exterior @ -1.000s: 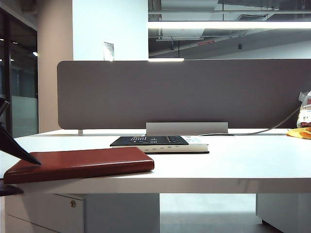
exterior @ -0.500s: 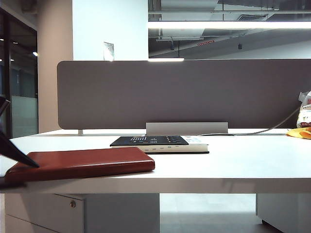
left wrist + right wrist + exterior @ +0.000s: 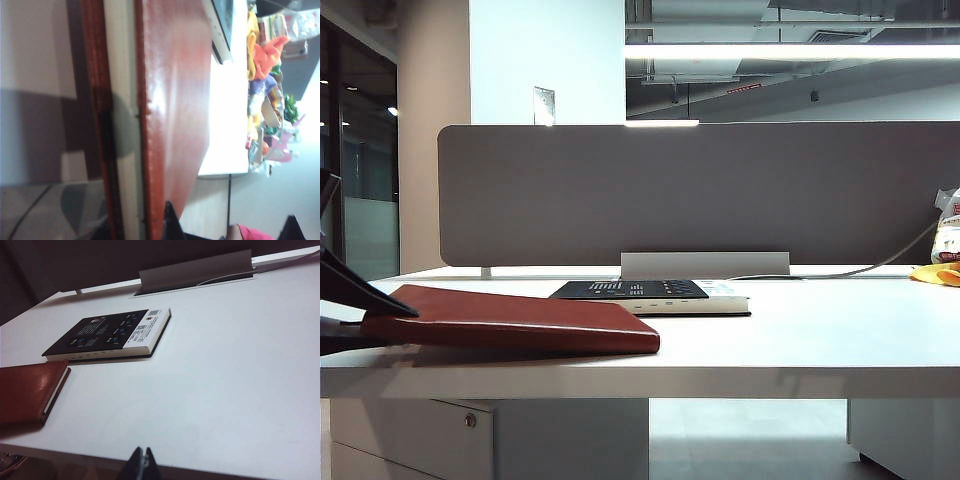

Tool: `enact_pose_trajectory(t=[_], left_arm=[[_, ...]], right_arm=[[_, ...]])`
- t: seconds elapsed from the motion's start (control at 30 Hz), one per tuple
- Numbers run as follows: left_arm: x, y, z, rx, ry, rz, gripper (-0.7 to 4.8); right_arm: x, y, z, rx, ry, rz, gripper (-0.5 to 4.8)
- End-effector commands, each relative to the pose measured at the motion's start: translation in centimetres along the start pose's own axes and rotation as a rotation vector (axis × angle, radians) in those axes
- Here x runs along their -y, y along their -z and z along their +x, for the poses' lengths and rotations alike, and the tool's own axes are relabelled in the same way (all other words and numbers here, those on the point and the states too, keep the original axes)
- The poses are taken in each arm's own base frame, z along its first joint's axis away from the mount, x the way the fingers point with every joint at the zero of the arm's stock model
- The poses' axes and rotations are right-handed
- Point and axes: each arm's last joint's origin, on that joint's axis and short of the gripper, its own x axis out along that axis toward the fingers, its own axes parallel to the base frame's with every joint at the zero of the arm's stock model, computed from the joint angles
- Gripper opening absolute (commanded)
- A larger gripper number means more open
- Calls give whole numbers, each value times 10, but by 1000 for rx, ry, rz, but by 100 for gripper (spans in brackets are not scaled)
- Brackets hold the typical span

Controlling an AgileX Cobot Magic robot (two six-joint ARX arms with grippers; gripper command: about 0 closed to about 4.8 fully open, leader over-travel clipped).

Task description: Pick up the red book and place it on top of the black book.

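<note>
The red book [image 3: 520,322] lies at the table's [image 3: 800,340] front left, its left end raised and its right end resting on the top. My left gripper [image 3: 380,328] is shut on that raised end, one black finger above the cover and one below. In the left wrist view the red book [image 3: 175,100] runs away from the left gripper [image 3: 140,220], clamped by its edge. The black book [image 3: 640,292] lies flat behind, white page edge forward, also seen as the black book [image 3: 110,332] beside the red book [image 3: 27,392]. My right gripper [image 3: 143,452] is shut and empty, off the table's near edge.
A grey partition [image 3: 690,190] closes the back of the table, with a metal cable flap [image 3: 705,264] at its foot. A yellow object [image 3: 935,273] and a plastic bag [image 3: 947,225] sit at the far right. Colourful clutter [image 3: 265,75] lies beyond the table.
The left gripper's jaws have closed on the red book's left end. That end has lifted off the table, and the book's right end has shifted slightly right.
</note>
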Motion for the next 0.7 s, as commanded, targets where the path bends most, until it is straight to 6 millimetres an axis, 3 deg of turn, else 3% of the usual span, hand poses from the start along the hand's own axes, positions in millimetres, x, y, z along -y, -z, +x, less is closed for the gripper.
enact_pose_trajectory(t=[0.03, 0.27, 0.7], left_arm=[[9, -3, 0, -19, 102, 41, -6], [27, -12, -2, 25, 229, 61, -6], [41, -23, 5, -19, 282, 94, -6]], right_arm=[[-1, 0, 0, 2, -28, -2, -5], [-2, 0, 0, -10, -72, 28, -5], [-11, 3, 1, -69, -246, 66, -5]])
